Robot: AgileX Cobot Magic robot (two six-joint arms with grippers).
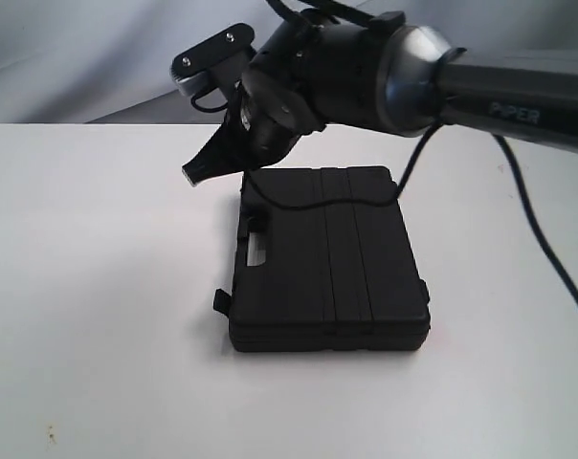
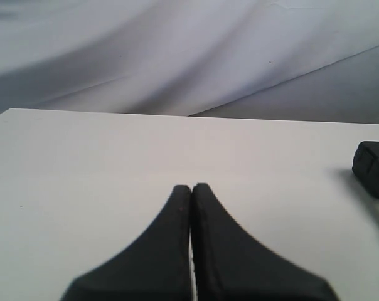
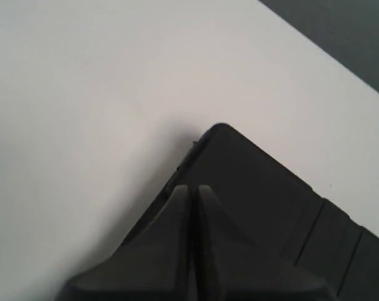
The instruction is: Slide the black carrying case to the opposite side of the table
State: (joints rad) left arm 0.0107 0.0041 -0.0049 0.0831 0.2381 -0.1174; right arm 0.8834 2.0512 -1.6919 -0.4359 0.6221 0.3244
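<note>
The black carrying case (image 1: pixel 327 258) lies flat on the white table (image 1: pixel 98 287), a little right of the middle, its handle side facing left. My right gripper (image 1: pixel 195 174) reaches in from the right and hangs shut just off the case's far left corner. In the right wrist view its shut fingertips (image 3: pixel 191 188) sit over that corner of the case (image 3: pixel 271 200), holding nothing; I cannot tell whether they touch it. My left gripper (image 2: pixel 191 187) is shut and empty over bare table (image 2: pixel 83 163), with a corner of the case (image 2: pixel 373 168) off to one side. The left arm is out of the exterior view.
The right arm's black cable (image 1: pixel 308 203) drapes over the case's far end. A grey cloth backdrop (image 1: pixel 78 57) hangs behind the table's far edge. Small specks (image 1: pixel 50 435) mark the tabletop at the front left. Dark floor (image 3: pixel 340 31) shows past one table edge.
</note>
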